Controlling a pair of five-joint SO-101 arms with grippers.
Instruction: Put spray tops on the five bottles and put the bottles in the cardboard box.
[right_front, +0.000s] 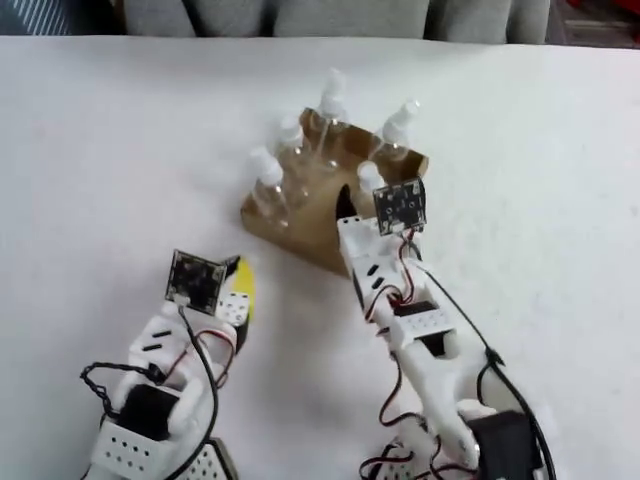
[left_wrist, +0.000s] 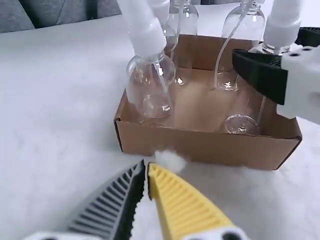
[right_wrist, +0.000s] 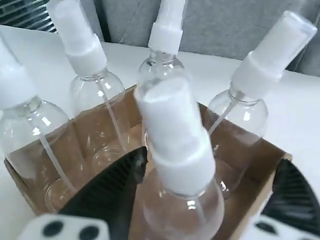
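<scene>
Looking down from above, the right gripper (right_front: 352, 205) is at the near edge of the cardboard box (right_front: 300, 235), one fingertip largely hidden behind its own camera board (right_front: 400, 206). Five clear bottles (right_front: 270, 190) stand in the box, each with a white spray top (right_front: 331, 92). The left gripper (right_front: 240, 285) is well apart from it, over the white table (right_front: 100, 150).

In the left wrist view, the grey and yellow fingers (left_wrist: 175, 200) are pressed together, holding nothing. A tuft of white fluff (left_wrist: 170, 160) lies against the box wall, and the bottle tops are cut off at the frame's edge.

In the right wrist view, the black fingers (right_wrist: 115, 190) are spread either side of the nearest bottle (right_wrist: 180, 200), with a gap on one side.
</scene>
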